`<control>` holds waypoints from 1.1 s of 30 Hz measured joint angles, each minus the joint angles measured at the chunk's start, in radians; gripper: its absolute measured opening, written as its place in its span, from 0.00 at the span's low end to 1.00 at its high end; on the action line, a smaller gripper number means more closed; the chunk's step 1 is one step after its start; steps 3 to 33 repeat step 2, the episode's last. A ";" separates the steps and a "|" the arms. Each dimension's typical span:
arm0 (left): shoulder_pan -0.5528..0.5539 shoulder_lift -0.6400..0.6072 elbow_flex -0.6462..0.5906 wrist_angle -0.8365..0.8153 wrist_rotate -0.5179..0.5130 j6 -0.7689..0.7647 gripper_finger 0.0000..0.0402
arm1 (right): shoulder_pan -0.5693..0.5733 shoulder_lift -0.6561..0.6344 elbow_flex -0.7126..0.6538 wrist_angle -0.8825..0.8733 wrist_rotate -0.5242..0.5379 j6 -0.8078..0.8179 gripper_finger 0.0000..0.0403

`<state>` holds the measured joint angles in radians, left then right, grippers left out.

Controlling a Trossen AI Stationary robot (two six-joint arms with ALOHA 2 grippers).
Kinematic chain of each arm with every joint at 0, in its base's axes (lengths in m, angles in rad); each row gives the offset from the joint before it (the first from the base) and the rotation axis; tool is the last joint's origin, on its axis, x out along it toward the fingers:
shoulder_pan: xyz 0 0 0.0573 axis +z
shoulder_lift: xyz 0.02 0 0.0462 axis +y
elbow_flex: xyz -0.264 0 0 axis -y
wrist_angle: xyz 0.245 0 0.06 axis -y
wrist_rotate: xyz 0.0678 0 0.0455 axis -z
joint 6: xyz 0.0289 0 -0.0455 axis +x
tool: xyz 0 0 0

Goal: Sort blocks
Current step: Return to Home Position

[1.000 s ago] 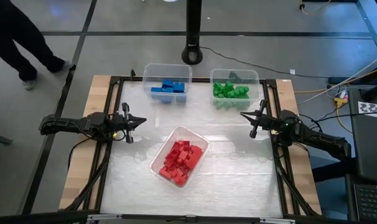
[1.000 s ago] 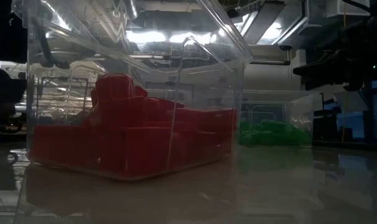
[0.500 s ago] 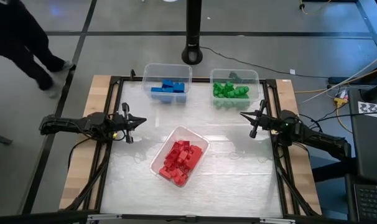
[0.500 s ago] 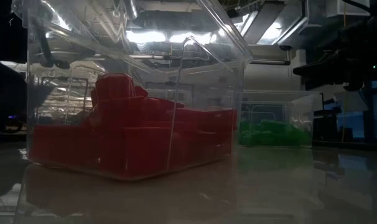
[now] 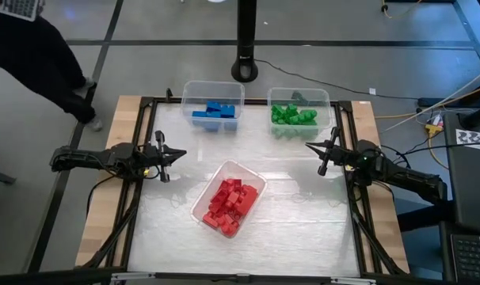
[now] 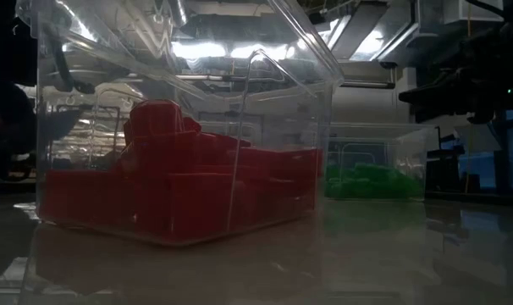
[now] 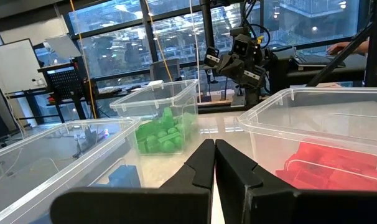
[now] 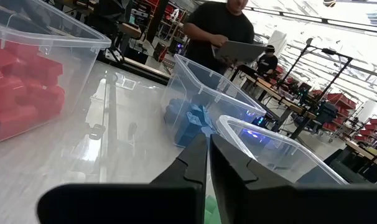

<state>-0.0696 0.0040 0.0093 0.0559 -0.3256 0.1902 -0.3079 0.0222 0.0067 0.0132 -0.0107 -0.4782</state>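
Left gripper (image 5: pixel 179 154): sits at the table's (image 5: pixel 303 229) 9 o'clock edge, aimed toward 3 o'clock. In its wrist view the two fingers are pressed together with nothing between them.
Right gripper (image 5: pixel 310 146): sits at the 3 o'clock edge, aimed toward 9 o'clock. It is also clenched and empty, with the fingers meeting along their length.
Red blocks (image 5: pixel 228 202): heaped in the red-block bin (image 5: pixel 248 172), which stands askew just to the 6 o'clock side of the table's centre, between the two grippers and apart from both.
Blue blocks (image 5: pixel 216 111): gathered in the blue-block bin (image 5: pixel 212 91) at 11 o'clock, toward its nearer wall.
Green blocks (image 5: pixel 293 115): piled in the green-block bin (image 5: pixel 321 101) at 1 o'clock.
Far bins: they stand side by side with a gap between them, both well apart from the red-block bin.
Low view: the red-block bin fills the foreground, and the green pile shows behind it to one side.
Person (image 5: pixel 42 55): in dark clothing, on the floor beyond the table's 10 o'clock corner.
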 joint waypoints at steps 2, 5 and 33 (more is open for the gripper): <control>0.000 0.000 0.000 0.000 0.000 0.000 0.01 | 0.000 0.000 0.000 0.000 0.000 0.000 0.05; 0.000 0.000 0.000 0.000 0.000 0.000 0.01 | 0.000 0.000 0.000 0.000 0.000 0.000 0.05; 0.000 0.000 0.000 0.000 0.000 0.000 0.01 | 0.000 0.000 0.000 0.000 0.000 0.000 0.05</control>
